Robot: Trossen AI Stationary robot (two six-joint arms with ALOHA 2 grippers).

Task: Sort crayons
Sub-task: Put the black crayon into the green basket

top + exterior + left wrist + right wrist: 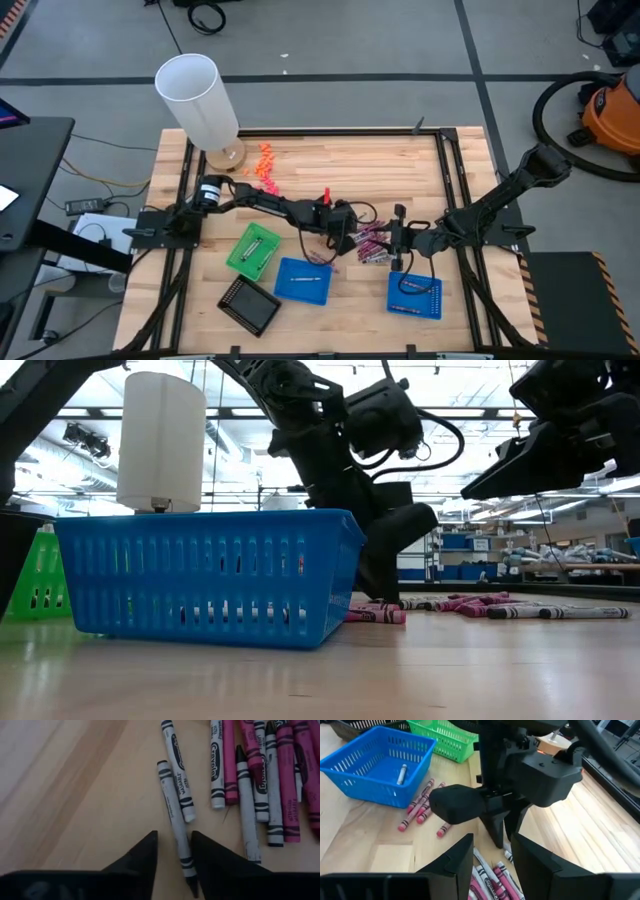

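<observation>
Many crayons [368, 242], pinkish-red, maroon and silvery-grey, lie in a loose pile on the wooden table between my two grippers. My left gripper [343, 230] points down at the pile's left edge. It is open, its fingers [145, 857] on either side of one silvery-grey crayon [172, 810] that lies flat on the table. My right gripper [393, 243] is open and empty just right of the pile, above the crayons [487, 875], facing the left gripper [497, 832]. One grey crayon [401, 774] lies in a blue tray [375, 765]. My left gripper comes from above, fingers pointing down, and stands astride the grey crayon near its lower end [186, 862], the fingers across it. The crayon lies flat on the table, close against one finger [210, 860]. I cannot tell whether it touches.
A green tray [252, 248], a blue tray [303, 280] and a black tray [250, 303] stand near left of the pile, and another blue tray [415, 295] near right. A white cylinder [200, 100] and orange bits [265, 165] are at the far left.
</observation>
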